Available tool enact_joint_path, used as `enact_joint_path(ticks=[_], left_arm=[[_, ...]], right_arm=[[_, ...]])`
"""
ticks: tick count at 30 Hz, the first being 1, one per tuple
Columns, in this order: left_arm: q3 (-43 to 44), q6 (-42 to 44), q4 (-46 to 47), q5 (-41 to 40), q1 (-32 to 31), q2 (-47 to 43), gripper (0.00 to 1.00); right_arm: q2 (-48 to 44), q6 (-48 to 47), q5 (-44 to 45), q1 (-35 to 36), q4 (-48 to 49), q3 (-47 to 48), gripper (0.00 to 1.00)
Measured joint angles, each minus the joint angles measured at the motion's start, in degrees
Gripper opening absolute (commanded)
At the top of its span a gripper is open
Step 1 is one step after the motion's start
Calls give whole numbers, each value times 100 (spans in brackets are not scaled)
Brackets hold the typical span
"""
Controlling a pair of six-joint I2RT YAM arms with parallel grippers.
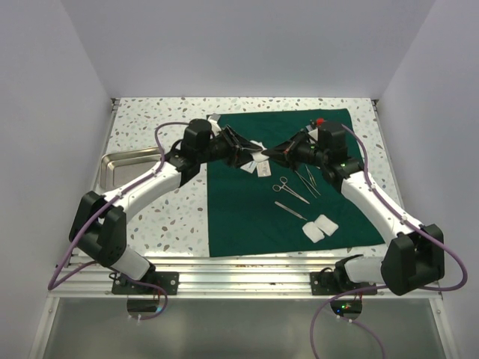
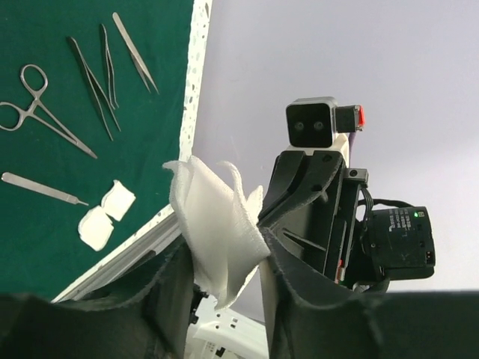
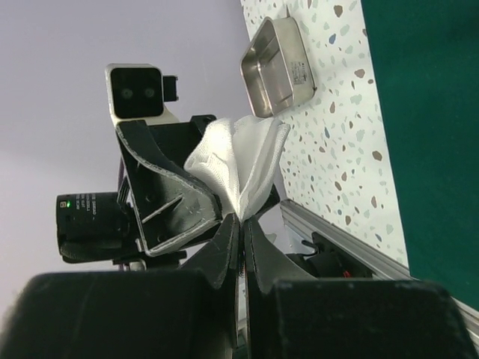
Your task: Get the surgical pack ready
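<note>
Instruments (image 1: 296, 187) and gauze (image 1: 319, 228) lie on the drape (image 1: 239, 217), tray (image 1: 127, 166) to its left.

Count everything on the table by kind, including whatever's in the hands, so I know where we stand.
Gauze pieces: 3 (two on the green drape at and, one in the right hand)
Tweezers: 3
Ring-handled clamp: 1
Scalpel handle: 1
Steel tray: 1
Green drape: 1
Small white packets: 2
Total: 12
</note>
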Motion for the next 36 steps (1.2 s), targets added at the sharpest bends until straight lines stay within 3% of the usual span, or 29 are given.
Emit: enact_joint_path(ticks=[6,8,9,13,16,19,23,31,36], left_arm=[[-9,20,24,37,22,2,20],[-9,24,26,57,48,2,6],[-9,44,28,83,68,2,0],[-4,251,-7,177,160,13,0],[129,774,-343,225,369,50,0],[260,1515,-649,345,743,55,0],[433,3150,-1331,490,1436,72,0],[483,6671,-2850,-243,2363,111,0],[160,7764,-3241,-710,3047,96,0]], right_arm=[[2,0,-4,0,2,0,0],[2,-2,-11,0,4,0,0],[2,-4,-17,2,2,0,11],[9,-138,-44,24,-87,11,44],[46,-492,-39,26,-498,160,55],[201,-1117,11,26,-1180,577,57],[428,-2013,92,26,-1932,1025,58],[855,-3438,85,26,-3176,1224,59],[1071,-3974,-72,26,-3595,1224,59]])
